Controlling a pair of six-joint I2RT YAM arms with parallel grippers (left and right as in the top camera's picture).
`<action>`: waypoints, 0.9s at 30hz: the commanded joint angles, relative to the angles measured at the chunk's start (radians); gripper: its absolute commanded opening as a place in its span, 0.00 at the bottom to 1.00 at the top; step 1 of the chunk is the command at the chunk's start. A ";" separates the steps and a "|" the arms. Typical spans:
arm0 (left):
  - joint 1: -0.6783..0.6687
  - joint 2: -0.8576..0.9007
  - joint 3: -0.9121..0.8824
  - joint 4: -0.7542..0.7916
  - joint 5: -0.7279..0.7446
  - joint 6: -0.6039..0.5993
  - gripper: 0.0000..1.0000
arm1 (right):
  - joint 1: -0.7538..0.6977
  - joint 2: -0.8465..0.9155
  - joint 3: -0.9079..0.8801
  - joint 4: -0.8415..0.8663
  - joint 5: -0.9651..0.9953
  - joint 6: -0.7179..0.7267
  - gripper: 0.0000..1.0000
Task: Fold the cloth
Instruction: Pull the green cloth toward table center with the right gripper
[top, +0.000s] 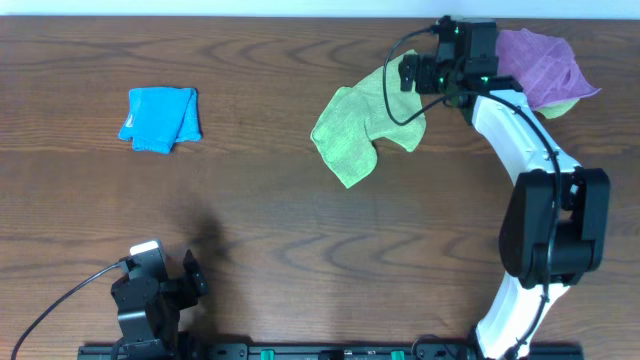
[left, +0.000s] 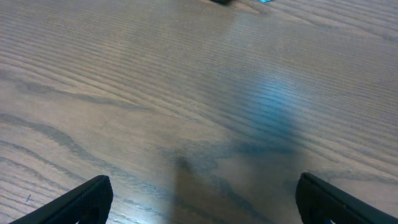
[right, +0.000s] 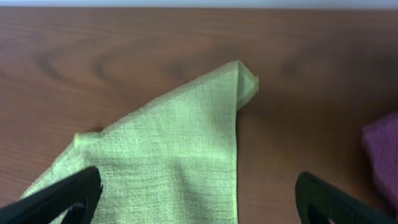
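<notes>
The lime-green cloth (top: 362, 128) lies crumpled and spread on the table at centre right. In the right wrist view the cloth (right: 168, 149) fills the lower left, one corner pointing up. My right gripper (top: 412, 72) is open above the cloth's upper right part; its fingertips (right: 199, 196) straddle the cloth's right edge and hold nothing. My left gripper (top: 190, 275) is open and empty near the table's front left edge, its fingers (left: 202, 199) over bare wood. No white tag shows.
A purple cloth (top: 540, 62) lies at the far right, behind the right arm, with a bit of green cloth (top: 560, 106) under its lower edge. A bright blue folded cloth (top: 160, 118) lies at the left.
</notes>
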 joint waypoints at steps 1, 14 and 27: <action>-0.004 -0.006 -0.010 -0.068 -0.029 0.004 0.95 | -0.019 -0.030 0.013 -0.087 0.020 0.074 0.99; -0.004 -0.006 -0.010 -0.068 -0.029 0.004 0.95 | -0.031 0.067 -0.015 -0.230 -0.032 0.170 0.76; -0.004 -0.006 -0.010 -0.068 -0.029 0.004 0.95 | -0.040 0.177 -0.015 -0.169 -0.088 0.215 0.41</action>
